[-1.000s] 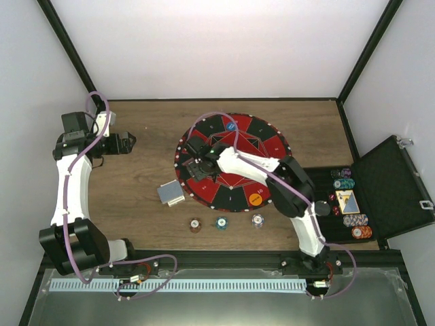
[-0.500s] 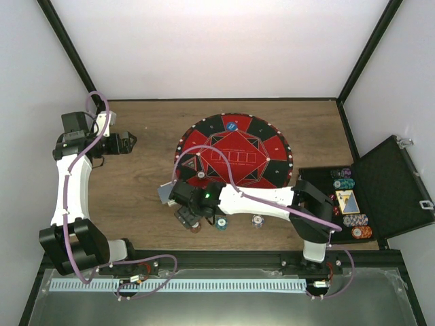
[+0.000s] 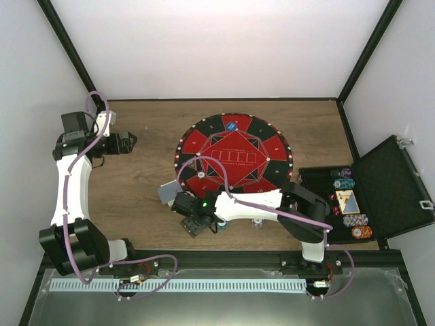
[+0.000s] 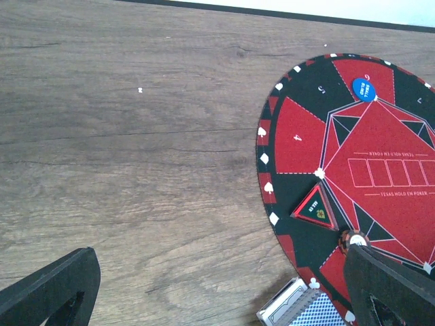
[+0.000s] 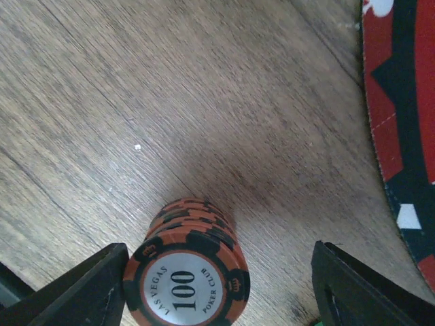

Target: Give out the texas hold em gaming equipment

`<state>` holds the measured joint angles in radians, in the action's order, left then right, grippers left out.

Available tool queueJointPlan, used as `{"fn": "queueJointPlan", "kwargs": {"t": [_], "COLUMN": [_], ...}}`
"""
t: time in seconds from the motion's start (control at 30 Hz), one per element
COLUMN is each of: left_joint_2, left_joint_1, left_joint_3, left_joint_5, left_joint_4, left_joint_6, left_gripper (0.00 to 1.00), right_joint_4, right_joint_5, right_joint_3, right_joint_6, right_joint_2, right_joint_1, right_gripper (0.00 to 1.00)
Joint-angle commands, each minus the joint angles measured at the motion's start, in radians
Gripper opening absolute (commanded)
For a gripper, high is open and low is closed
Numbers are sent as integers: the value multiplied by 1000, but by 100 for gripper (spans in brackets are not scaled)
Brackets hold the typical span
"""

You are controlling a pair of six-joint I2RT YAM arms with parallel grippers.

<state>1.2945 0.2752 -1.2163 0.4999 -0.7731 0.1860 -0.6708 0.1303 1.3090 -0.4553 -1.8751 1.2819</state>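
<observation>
A stack of brown striped-edge poker chips (image 5: pixel 187 272) marked 100 stands on the wood between the fingers of my right gripper (image 5: pixel 221 292). The jaws are open: the stack touches the left finger and a wide gap is left to the right one. From above, the right gripper (image 3: pixel 197 223) covers that stack. A teal chip (image 3: pixel 221 223) and a white chip (image 3: pixel 257 220) lie just right of it. The deck of playing cards (image 3: pixel 168 193) lies behind it by the mat's rim. My left gripper (image 3: pixel 131 141) hangs open over bare wood at the far left.
The round red-and-black mat (image 3: pixel 233 159) fills the table's middle, with a blue disc (image 4: pixel 364 88) and a triangular marker (image 4: pixel 315 209) on it. The open black case (image 3: pixel 380 190) at the right holds more chips and cards. The card deck (image 4: pixel 306 312) shows low in the left wrist view.
My right arm swung off the mat toward the table's near edge and came down around the brown chip stack. The left arm has not moved.
</observation>
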Motion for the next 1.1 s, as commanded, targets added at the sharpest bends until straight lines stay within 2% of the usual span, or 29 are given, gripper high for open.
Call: {"fn": "queueJointPlan", "kwargs": {"t": [0.0, 0.4, 0.6, 1.07], "left_joint_2": [-17, -15, -18, -18], "left_joint_1": [5, 4, 4, 4], "left_joint_3": [-30, -29, -29, -34], "left_joint_5": [13, 6, 2, -1], "left_joint_4": [0, 0, 0, -2], "left_joint_6": [-6, -5, -1, -1], "left_gripper": [100, 100, 100, 100], "right_joint_4": [22, 43, 46, 34], "right_joint_5": [-6, -30, -32, -24], "right_joint_3": [-12, -22, -24, -6], "right_joint_6": [-17, -19, -24, -30], "right_joint_2": [-5, -13, -16, 20], "right_joint_1": [8, 12, 16, 15], "right_gripper": [73, 54, 50, 15]}}
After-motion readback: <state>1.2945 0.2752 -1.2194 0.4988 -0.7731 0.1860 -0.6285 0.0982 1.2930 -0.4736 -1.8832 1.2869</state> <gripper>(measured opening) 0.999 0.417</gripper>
